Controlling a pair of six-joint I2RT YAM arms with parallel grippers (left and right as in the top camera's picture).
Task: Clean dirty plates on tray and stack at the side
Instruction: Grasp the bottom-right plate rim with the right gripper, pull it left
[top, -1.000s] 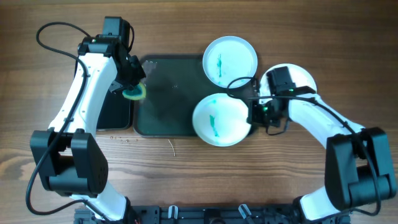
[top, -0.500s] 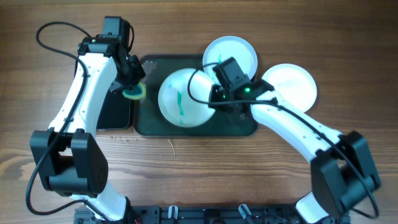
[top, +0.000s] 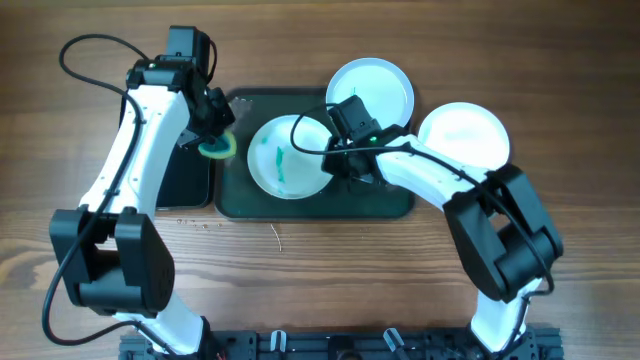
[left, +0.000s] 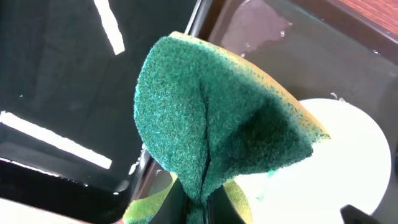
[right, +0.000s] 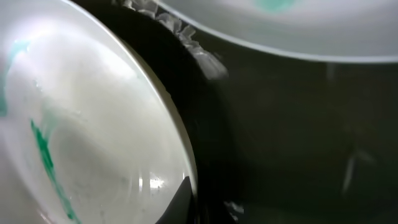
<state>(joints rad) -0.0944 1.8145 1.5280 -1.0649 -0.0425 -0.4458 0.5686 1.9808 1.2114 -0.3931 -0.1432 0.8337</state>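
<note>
A white plate (top: 283, 160) with a teal smear sits on the left-middle of the dark tray (top: 250, 203). My right gripper (top: 334, 160) is shut on its right rim; the right wrist view shows the plate (right: 81, 124) with a finger (right: 183, 198) over its edge. A second smeared plate (top: 371, 92) rests on the tray's far right corner. A third plate (top: 464, 134), without a smear, lies on the table to the right. My left gripper (top: 213, 146) is shut on a green sponge (left: 211, 118) at the tray's left edge, apart from the plate.
A smaller black bin (top: 186, 182) stands left of the tray, under my left arm. Small crumbs (top: 200, 223) and a thin wire (top: 277, 237) lie on the wooden table in front of the tray.
My right gripper has carried the smeared plate from the tray's right edge leftward to its left-middle. My left arm and the sponge have not moved.
</note>
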